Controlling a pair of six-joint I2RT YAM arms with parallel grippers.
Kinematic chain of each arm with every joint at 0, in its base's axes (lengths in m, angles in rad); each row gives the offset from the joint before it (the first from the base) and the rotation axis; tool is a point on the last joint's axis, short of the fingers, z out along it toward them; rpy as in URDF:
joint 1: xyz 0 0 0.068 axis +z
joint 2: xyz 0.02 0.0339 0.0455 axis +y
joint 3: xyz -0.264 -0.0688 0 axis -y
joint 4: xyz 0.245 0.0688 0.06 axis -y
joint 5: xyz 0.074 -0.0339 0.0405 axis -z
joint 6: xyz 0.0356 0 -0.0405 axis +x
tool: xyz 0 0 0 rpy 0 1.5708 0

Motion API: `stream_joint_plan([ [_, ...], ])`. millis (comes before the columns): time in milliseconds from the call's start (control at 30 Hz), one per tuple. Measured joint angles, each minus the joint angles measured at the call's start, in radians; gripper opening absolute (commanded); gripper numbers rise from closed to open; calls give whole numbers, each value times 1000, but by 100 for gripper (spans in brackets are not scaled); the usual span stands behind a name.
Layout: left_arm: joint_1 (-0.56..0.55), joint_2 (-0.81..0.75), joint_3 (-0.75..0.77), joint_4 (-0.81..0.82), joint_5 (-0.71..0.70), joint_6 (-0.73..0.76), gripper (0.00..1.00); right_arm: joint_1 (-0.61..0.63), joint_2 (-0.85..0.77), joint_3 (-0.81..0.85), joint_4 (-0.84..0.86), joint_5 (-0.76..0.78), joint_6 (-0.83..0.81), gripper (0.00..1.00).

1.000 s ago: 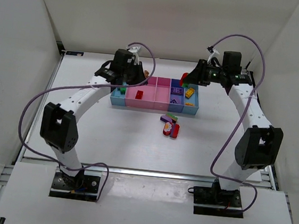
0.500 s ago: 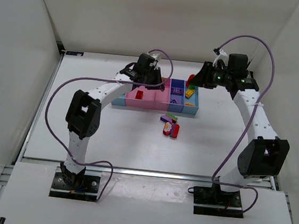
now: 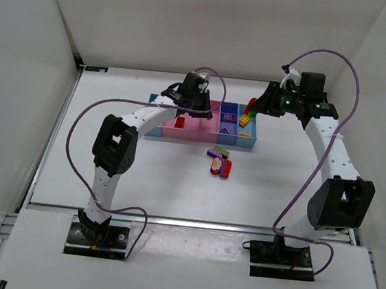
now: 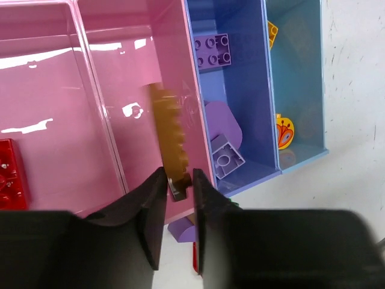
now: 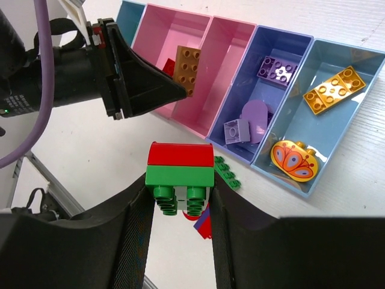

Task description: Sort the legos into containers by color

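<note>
My left gripper (image 4: 176,183) is opening and letting go of an orange lego plate (image 4: 166,135) over the narrow pink bin (image 4: 129,72); it also shows from above (image 3: 196,102). My right gripper (image 5: 180,195) is shut on a joined red and green lego (image 5: 180,171), held above the table in front of the bins; from above it hangs near the light blue end bin (image 3: 249,111). The wide pink bin holds a red lego (image 4: 10,174). The darker blue bin (image 5: 274,96) holds purple legos (image 5: 246,123). The light blue bin (image 5: 337,120) holds yellow and orange legos (image 5: 334,89).
A small pile of loose legos (image 3: 219,161), purple, green, red and yellow, lies on the white table in front of the bins. White walls enclose the table on three sides. A green lego plate (image 5: 227,171) lies just in front of the darker blue bin.
My left gripper has swung right from the left end of the bins to the narrow pink bin. My right gripper has shifted a little right with its lego.
</note>
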Motion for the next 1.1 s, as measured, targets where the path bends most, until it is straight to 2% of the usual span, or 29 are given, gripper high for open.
stream_joint_plan([
  [33, 0, 0, 2, -2, -5, 5, 41, -2, 0, 0, 0, -7, 0, 0],
  [67, 0, 0, 4, -4, -10, 10, 51, -3, 0, 0, 1, -14, 0, 0],
  [233, 0, 0, 8, 0, -12, 41, 72, -10, 0, 0, 11, -77, 0, 0],
  [333, 2, 0, 8, 9, 11, 54, 74, -13, 3, -1, 31, -135, 0, 0],
  [433, 16, -3, 3, 26, 95, 75, 77, -20, 10, -16, 68, -224, 1, 0],
  [533, 52, -29, -39, 70, 237, 92, 77, -31, 34, -32, 102, -329, 0, 0],
  [633, 128, -90, -127, 154, 460, 87, 79, -39, 72, -37, 128, -428, -4, 0],
  [833, 281, -215, -274, 400, 867, -35, 81, -42, 136, -45, 167, -606, -27, 0],
  [967, 295, -254, -315, 557, 1027, -134, 78, -24, 171, -38, 184, -686, -40, 0],
  [1100, 281, -266, -324, 644, 1086, -187, 76, 30, 204, -6, 186, -735, -58, 0],
])
